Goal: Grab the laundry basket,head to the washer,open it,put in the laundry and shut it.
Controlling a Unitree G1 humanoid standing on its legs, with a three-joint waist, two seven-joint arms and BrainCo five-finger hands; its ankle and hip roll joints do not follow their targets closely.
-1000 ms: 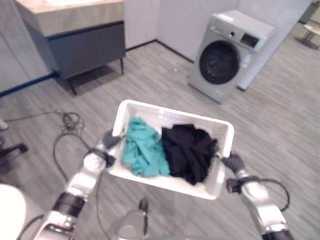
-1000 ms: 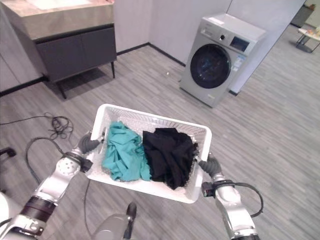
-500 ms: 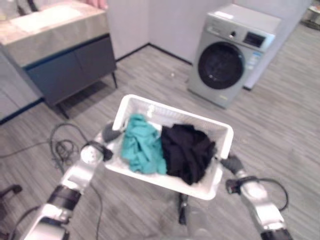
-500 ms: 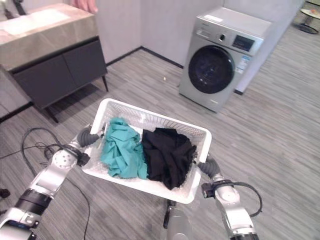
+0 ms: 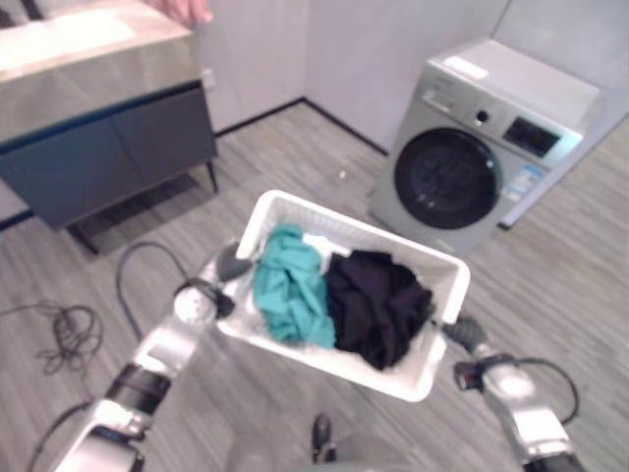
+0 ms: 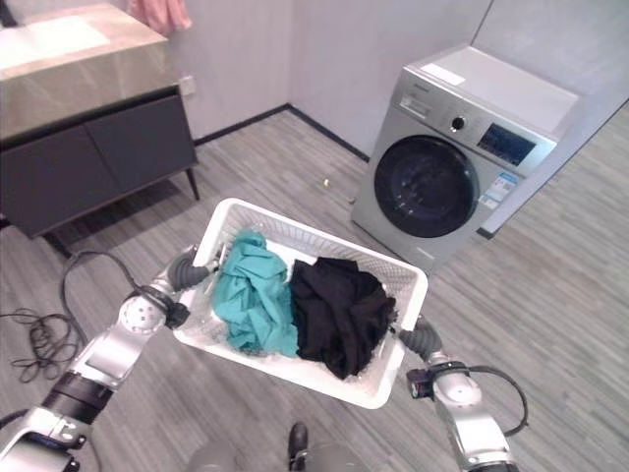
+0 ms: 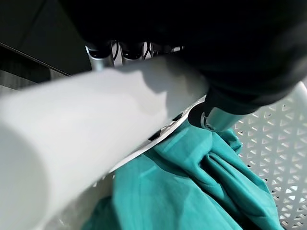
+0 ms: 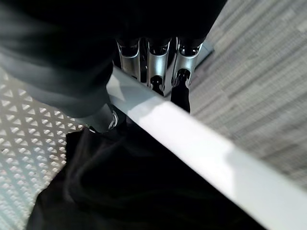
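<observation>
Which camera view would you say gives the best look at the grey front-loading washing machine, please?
The right eye view: the grey front-loading washing machine stands whole there, with its round dark door shut and its top panel clear. The left eye view shows it too, nearer the picture's edge. The wrist views show the white plastic laundry basket instead.

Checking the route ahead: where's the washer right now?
In the right eye view the washer stands ahead and to the right against the wall, door shut, just beyond the far right corner of the laundry basket.

My 2 head eyes are looking down at the same basket (image 6: 398, 295); my 2 wrist cameras are peeking in very close.
</observation>
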